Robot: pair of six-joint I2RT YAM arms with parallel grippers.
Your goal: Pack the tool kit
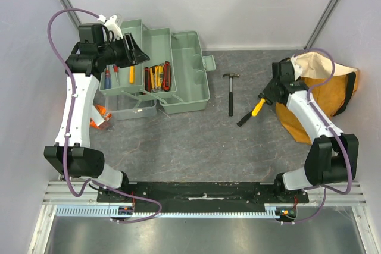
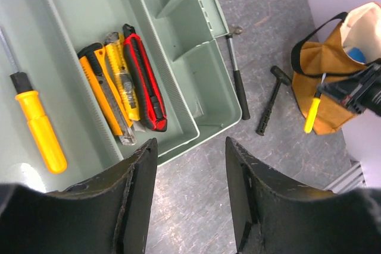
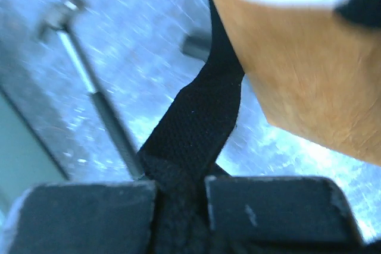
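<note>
A grey, stone-patterned tabletop [image 1: 196,141]. At its back left sits an open pale green toolbox [image 1: 187,81], with a clear plastic tray [image 1: 134,110] just in front. A hammer [image 1: 231,94] lies near the centre, a smaller black tool [image 1: 244,120] beside it. An orange-tan fabric bag [image 1: 339,90] stands at the right.

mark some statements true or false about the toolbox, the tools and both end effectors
1. The toolbox stands open: true.
2. The hammer is packed inside it: false, it lies on the table between toolbox and bag.
3. The right end effector is shut on the bag's black strap: true.
4. The left end effector grips the yellow-handled screwdriver: false, it is open and empty above the toolbox.
5. Utility knives lie side by side in a tray: true.
</note>
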